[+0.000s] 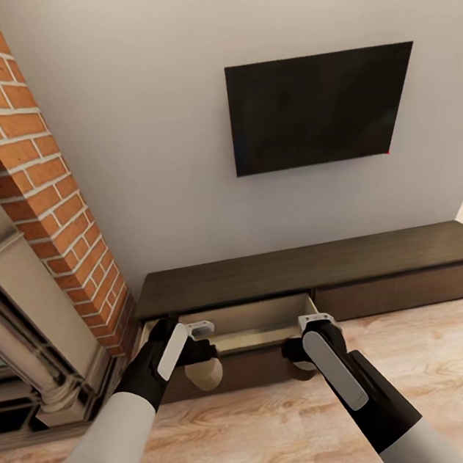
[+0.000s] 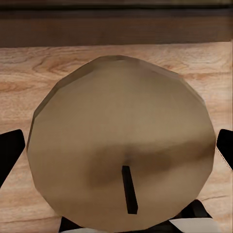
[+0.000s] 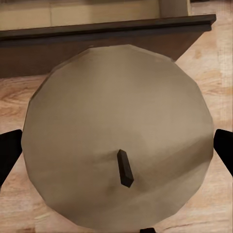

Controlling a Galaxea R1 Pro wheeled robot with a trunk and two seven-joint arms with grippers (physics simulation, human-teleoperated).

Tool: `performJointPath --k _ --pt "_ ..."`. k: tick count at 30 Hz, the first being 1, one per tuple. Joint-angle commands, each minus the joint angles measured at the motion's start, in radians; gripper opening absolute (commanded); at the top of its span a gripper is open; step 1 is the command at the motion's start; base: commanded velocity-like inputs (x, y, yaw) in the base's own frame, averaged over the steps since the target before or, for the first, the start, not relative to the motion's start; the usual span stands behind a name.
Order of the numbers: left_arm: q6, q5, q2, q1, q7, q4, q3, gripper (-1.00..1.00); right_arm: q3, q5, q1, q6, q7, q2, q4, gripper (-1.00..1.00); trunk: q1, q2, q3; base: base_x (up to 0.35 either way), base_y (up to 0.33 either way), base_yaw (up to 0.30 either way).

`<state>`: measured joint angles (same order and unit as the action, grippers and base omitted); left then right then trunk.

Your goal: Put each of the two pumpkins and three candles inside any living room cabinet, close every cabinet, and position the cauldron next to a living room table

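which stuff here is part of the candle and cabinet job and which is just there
Job:
- tan stubby candle in left end effector
- second tan candle in right end effector
- long dark wood cabinet, drawer open

Just there:
- black wall TV
- red brick chimney

No text, label, brand, number or sign can be read in any view. The TV (image 1: 321,108) screen is shown black and blank, and no lettering is seen on the cabinet (image 1: 318,267) or on the brick chimney (image 1: 38,179). The candles (image 2: 121,150) (image 3: 119,136) seen in the wrist views are plain tan, with no marking printed on them.
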<state>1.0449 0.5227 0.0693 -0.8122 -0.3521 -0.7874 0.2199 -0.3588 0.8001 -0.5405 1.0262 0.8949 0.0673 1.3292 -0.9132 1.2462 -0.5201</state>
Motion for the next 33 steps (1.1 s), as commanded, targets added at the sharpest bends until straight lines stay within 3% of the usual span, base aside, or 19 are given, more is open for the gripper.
performJointPath --k 1,15,21,33 --pt "0.002 0.01 0.002 -0.001 -0.01 -0.001 0.002 -1.0 -0.001 0.008 -0.001 0.003 0.01 0.0 0.001 -1.0 -0.001 0.001 -0.001 0.294 -0.053 0.0" --pt "0.002 0.01 0.015 -0.002 -0.01 -0.001 0.004 -1.0 -0.002 0.007 -0.001 0.0 0.013 0.0 0.002 -1.0 -0.001 0.001 -0.001 0.158 -0.059 0.0" --pt "0.002 0.01 0.015 -0.002 -0.01 -0.002 0.034 -1.0 -0.003 0.007 -0.001 -0.001 0.013 0.0 0.002 -1.0 -0.001 0.001 -0.001 0.142 -0.116 0.0" --pt "0.002 0.01 0.019 -0.002 -0.01 -0.003 0.041 -1.0 -0.003 0.007 -0.001 -0.001 0.012 0.001 0.002 -1.0 -0.001 0.001 -0.001 0.095 -0.067 0.0"
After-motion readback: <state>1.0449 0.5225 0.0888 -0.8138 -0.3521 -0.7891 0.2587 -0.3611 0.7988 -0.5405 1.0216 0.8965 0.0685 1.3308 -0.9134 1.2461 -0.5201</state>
